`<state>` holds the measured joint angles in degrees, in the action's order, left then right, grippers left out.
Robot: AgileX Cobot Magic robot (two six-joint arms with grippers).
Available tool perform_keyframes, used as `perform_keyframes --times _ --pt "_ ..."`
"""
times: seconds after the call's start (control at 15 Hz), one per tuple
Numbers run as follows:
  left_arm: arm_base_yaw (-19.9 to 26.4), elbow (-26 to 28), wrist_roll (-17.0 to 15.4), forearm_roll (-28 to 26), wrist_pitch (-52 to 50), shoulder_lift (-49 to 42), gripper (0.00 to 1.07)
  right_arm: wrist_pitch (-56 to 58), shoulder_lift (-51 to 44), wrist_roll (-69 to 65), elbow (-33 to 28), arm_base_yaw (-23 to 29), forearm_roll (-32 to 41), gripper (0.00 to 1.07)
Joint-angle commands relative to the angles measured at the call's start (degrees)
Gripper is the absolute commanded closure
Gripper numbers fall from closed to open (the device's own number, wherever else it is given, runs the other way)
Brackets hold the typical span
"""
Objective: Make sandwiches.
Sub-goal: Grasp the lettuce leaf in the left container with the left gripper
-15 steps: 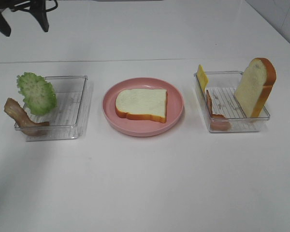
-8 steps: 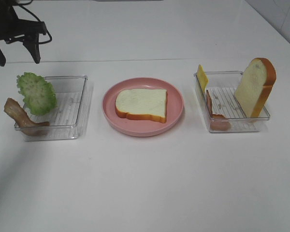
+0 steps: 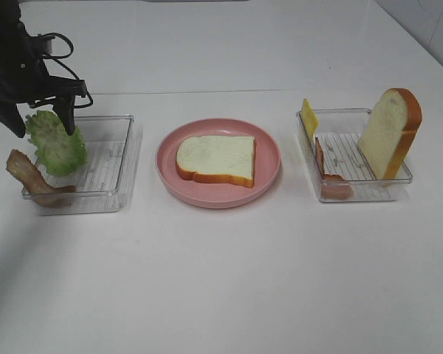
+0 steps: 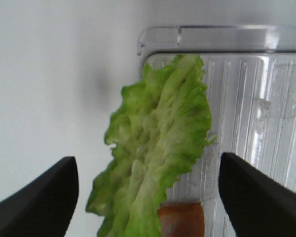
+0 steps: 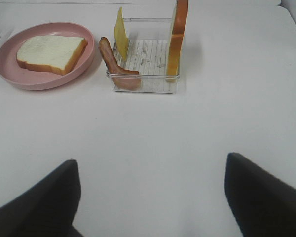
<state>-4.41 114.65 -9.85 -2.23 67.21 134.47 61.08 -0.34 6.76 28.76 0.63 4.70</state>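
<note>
Left claw (image 3: pixel 44 130) now lower — wide astride the lettuce (image 3: pixel 57 144); right claw (image 5: pixel 150 197) wide too

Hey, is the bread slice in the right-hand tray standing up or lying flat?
Standing on edge: the bread slice rises well above the rim of the tray, tilted slightly.

A bread slice (image 3: pixel 215 158) lies on the plate (image 3: pixel 269 177), between the left tray (image 3: pixel 111 181) holding lettuce (image 3: pixel 57 144) and the right tray (image 3: pixel 358 190).
</note>
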Motion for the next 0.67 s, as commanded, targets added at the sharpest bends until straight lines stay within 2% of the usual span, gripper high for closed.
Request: perform_keyframes --times 0.07,0.6,0.67 --pt "0.0 -0.4 0.2 0.1 -0.7 0.1 0.4 -0.5 -0.7 0.3 -0.1 -0.4 0.3 0.31" --pt "0.0 -0.4 0.2 -0.4 -1.9 0.1 0.86 -0.5 -0.7 0.3 -0.1 -0.4 0.3 0.31" --pt "0.0 -0.4 0.2 -1.3 -2.1 0.1 0.94 -0.5 -0.7 0.3 -0.1 -0.4 0.3 0.31"
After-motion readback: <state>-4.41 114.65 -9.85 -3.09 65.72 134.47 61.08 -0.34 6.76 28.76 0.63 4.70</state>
